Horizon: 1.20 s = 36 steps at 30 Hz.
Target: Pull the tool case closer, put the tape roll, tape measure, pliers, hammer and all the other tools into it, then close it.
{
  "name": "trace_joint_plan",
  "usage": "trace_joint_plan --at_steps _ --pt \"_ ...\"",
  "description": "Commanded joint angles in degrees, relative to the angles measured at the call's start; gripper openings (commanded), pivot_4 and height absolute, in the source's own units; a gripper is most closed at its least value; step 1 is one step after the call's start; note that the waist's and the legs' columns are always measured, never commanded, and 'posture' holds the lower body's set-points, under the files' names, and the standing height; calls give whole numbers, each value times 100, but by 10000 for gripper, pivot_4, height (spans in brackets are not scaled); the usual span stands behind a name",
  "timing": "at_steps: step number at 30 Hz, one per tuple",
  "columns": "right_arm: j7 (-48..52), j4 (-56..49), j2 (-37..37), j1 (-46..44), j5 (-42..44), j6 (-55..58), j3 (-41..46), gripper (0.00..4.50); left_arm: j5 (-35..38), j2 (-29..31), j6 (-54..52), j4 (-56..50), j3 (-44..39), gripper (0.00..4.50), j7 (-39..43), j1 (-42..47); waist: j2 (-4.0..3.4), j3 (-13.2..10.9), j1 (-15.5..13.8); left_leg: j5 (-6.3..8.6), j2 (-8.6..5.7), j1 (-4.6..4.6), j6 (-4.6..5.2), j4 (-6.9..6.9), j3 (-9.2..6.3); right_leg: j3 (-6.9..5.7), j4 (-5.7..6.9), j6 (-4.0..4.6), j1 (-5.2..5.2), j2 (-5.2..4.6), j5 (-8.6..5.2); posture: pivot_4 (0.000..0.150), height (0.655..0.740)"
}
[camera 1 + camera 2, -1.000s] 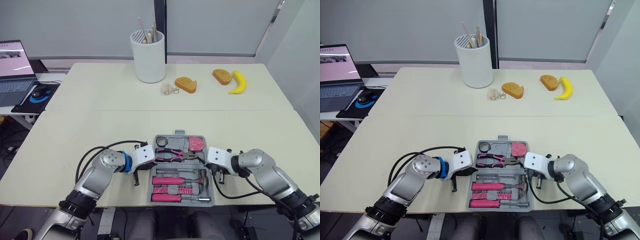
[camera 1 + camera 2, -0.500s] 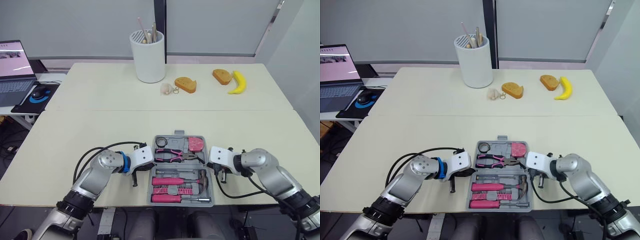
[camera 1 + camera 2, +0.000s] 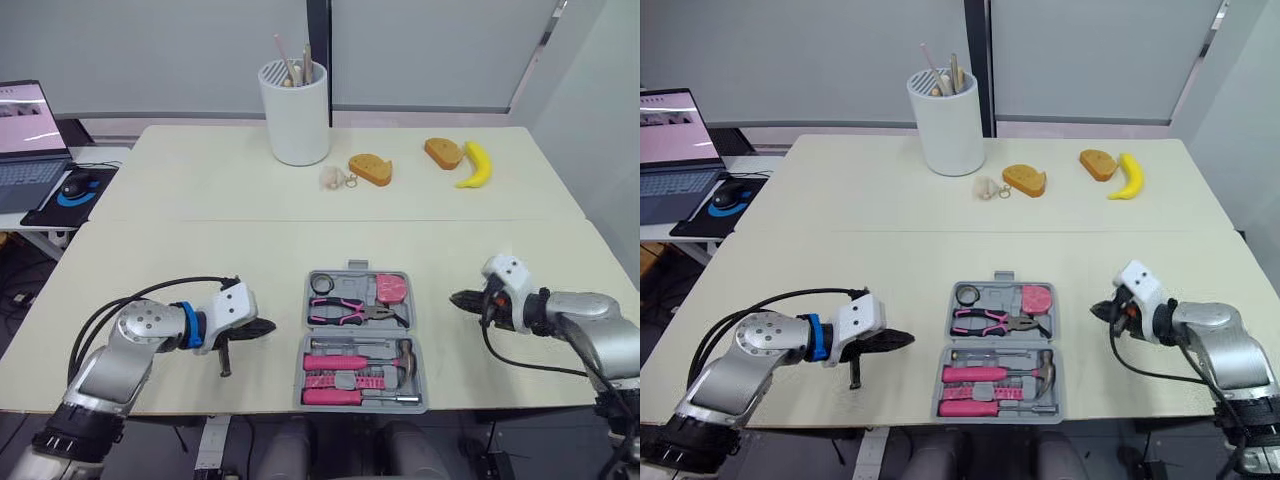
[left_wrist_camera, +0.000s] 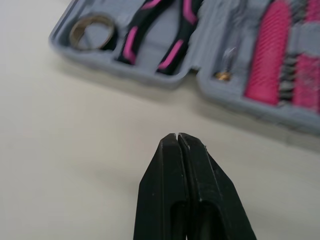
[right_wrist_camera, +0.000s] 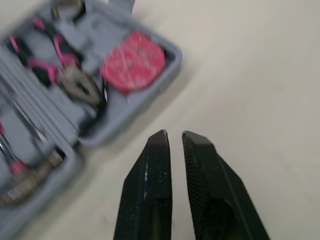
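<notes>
Nothing here can be read. The laptop (image 3: pixel 30 125) at the far left has its screen lit, but whatever is on it is too small to make out. The tool case (image 3: pixel 361 340) lying open at the near edge of the table bears no lettering or brand mark that I can read from here.

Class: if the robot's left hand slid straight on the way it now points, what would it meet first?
Most likely the left hand would meet the case at its left wall, near the pliers; bare table lies between. Height is hard to judge.
</notes>
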State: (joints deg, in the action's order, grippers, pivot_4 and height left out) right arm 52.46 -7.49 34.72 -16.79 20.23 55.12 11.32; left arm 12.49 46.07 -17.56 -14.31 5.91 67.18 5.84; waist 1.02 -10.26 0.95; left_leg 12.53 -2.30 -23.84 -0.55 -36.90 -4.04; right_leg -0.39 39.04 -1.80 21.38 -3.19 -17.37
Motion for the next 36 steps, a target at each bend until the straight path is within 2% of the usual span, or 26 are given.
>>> trace_joint_plan --at_steps 1,3,6,10,12,17,21,26,36 --pt "-479 -159 -311 -410 835 1108 785 15154 352 -40 -331 -633 109 0 34 -52 -2 1 -4 0 0 1 0 2 -2 -1 1 0 -1 1 0 1500 7400" --pt "-727 13 -500 -554 972 1243 899 19797 238 -129 -332 -747 447 0 -11 -59 -2 1 -5 0 0 1 0 3 -3 -3 1 1 -1 2 0 1500 7400" --pt "-856 380 -650 -541 960 1031 704 26963 -370 -338 285 -543 1282 0 14 -48 -4 3 -4 1 -5 2 1 4 1 -1 -3 1 -4 2 0 1500 7400" --pt "-966 720 -855 -662 1028 899 602 37480 -626 -800 596 -80 1665 0 -215 115 -4 3 -1 0 -7 1 2 1 9 5 4 -1 2 3 1 1500 7400" --pt "-1001 934 -979 -729 1080 828 555 44369 -808 -1006 819 236 1829 0 -313 189 -10 6 2 0 -4 4 2 1 7 2 8 -1 1 6 1 1500 7400" --pt "-1047 1313 -1101 -820 1047 610 281 44768 -1108 -1310 1080 801 2086 0 -447 292 -11 7 52 0 -4 3 2 3 8 -2 5 -1 1 8 0 1500 7400" --pt "-1089 1512 -1235 -1005 1256 730 255 44768 -1321 -1355 1068 1054 2236 0 -506 285 -17 10 55 0 -4 4 2 2 7 -2 6 -1 0 8 1 1500 7400" --pt "-1083 2183 -1366 -1124 1012 313 -42 44768 -1539 -1355 1179 1463 2346 0 -585 330 -41 32 43 0 -7 8 2 1 4 -3 4 -1 -7 8 1 1500 7400" --pt "-775 3645 -1638 -1569 688 -457 -533 44768 -1635 -1224 1169 1436 2400 0 -599 259 -70 82 69 1 -7 42 3 10 18 -1 4 -3 -29 9 2 1500 7400"
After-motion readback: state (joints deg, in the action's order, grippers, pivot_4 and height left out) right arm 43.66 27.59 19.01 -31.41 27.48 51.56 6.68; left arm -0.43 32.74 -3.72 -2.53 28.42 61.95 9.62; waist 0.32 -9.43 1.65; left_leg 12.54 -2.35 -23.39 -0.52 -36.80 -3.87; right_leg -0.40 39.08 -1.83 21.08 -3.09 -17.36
